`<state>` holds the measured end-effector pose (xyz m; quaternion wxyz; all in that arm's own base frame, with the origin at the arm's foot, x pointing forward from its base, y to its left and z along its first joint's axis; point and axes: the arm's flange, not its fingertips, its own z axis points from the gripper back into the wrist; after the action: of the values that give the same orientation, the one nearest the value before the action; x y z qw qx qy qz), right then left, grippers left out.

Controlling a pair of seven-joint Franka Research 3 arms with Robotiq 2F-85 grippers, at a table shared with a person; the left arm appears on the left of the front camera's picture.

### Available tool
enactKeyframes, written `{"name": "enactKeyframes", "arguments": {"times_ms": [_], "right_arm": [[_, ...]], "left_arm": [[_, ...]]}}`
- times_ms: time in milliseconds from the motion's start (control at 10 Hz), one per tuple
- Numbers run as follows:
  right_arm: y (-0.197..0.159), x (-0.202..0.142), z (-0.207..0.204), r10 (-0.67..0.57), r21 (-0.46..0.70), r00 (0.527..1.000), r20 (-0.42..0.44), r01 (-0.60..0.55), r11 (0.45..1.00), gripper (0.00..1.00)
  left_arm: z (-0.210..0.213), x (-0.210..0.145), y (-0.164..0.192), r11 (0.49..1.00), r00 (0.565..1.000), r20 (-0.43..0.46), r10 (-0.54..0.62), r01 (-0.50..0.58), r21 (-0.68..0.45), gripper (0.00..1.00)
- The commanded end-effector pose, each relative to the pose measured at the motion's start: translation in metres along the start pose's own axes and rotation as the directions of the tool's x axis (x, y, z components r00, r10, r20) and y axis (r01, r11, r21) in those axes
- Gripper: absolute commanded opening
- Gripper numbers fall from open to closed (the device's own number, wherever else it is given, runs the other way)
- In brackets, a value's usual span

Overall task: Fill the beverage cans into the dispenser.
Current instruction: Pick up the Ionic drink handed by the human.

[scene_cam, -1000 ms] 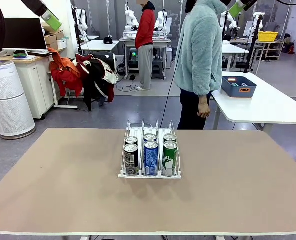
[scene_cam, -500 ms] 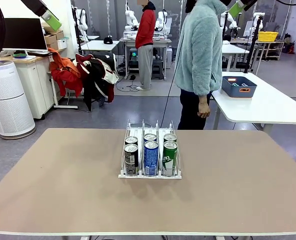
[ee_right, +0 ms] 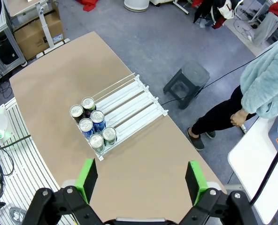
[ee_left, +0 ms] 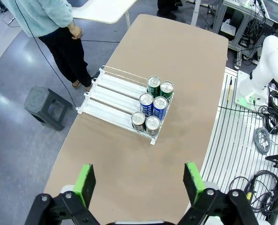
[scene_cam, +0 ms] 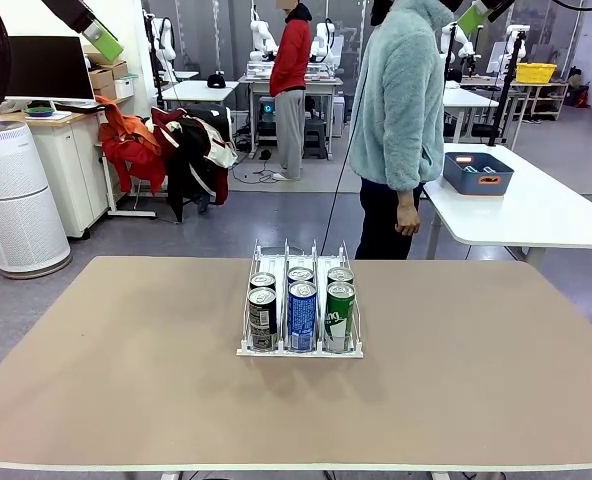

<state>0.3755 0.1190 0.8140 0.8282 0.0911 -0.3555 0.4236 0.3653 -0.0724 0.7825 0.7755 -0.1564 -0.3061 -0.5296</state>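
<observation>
The dispenser point(scene_cam: 273, 264) lies at the middle of the tan table's far edge, a low white rack with three lanes. Several beverage cans stand at its near end, two per lane: black ones point(scene_cam: 263, 318) on the left, blue ones point(scene_cam: 302, 315) in the middle, green ones point(scene_cam: 339, 315) on the right. The far half of each lane point(ee_left: 113, 96) is bare. Both arms hang high above the table. My left gripper point(ee_left: 139, 180) is open and holds nothing, and so is my right gripper point(ee_right: 140, 180). Their green pads point(scene_cam: 104, 42) point(scene_cam: 473, 18) show at the front view's top corners.
A person point(scene_cam: 401, 120) in a light fleece stands at the table's far side, arms hanging. A dark stool point(ee_right: 188, 79) sits on the floor near them. A blue tub point(scene_cam: 478, 172) rests on the neighbouring white table. Bare tabletop point(scene_cam: 126, 360) lies left, right and in front of the rack.
</observation>
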Motion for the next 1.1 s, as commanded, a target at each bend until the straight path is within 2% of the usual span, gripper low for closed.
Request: {"name": "enactKeyframes", "arguments": {"times_ms": [0,1000], "right_arm": [[0.0009,-0.0005,-0.0005,0.006,0.0,1.0,-0.004,-0.006,1.0,1.0],[0.0009,-0.0005,-0.0005,0.006,0.0,1.0,-0.004,-0.006,1.0,1.0]], "left_arm": [[0.0008,0.0,0.0004,1.0,1.0,-0.007,0.004,-0.003,0.017,1.0],[0.0008,0.0,0.0004,1.0,1.0,-0.007,0.004,-0.003,0.017,1.0]]}}
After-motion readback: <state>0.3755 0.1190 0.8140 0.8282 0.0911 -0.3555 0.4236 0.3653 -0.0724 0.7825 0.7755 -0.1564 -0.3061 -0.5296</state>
